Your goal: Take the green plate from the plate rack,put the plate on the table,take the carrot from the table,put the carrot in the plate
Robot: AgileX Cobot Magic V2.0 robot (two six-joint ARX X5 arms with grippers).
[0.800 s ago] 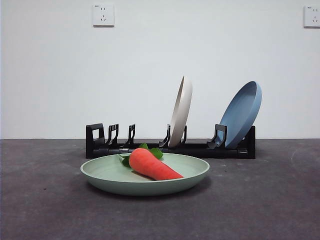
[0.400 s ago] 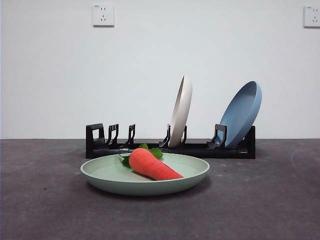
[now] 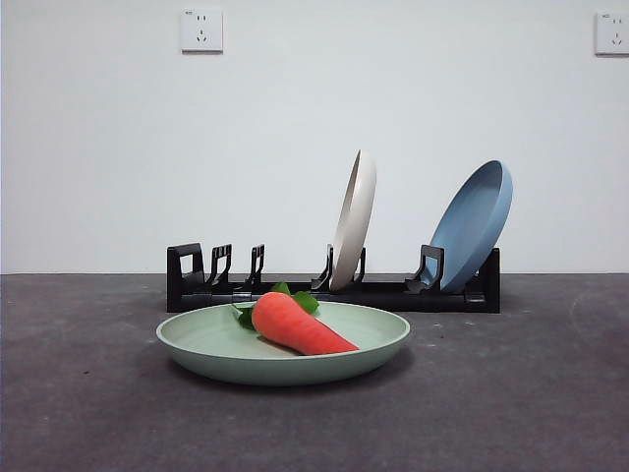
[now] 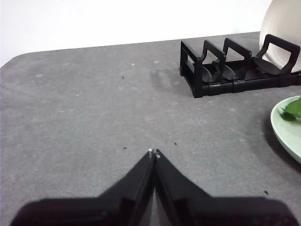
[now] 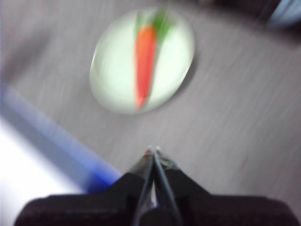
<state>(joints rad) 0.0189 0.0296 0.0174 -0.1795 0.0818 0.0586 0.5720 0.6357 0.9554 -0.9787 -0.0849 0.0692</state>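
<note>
The green plate [image 3: 226, 346] lies flat on the table [image 3: 511, 393] in front of the plate rack [image 3: 393, 293]. The carrot [image 3: 295, 324] lies in the plate, leaves toward the rack. The right wrist view is blurred; it shows the plate [image 5: 113, 70] with the carrot [image 5: 145, 56] from above. My right gripper [image 5: 153, 151] is shut and empty, well away from the plate. My left gripper [image 4: 154, 152] is shut and empty over bare table, beside the rack's end [image 4: 207, 70]; the plate's rim [image 4: 284, 129] shows at that view's edge. Neither gripper shows in the front view.
A cream-white plate [image 3: 354, 218] and a blue plate [image 3: 474, 224] stand upright in the rack. The rack's left slots hold nothing. A white and blue strip [image 5: 47, 141] beyond the table's edge shows in the right wrist view.
The front view has shifted very slightly; plate, carrot and rack have not moved.
</note>
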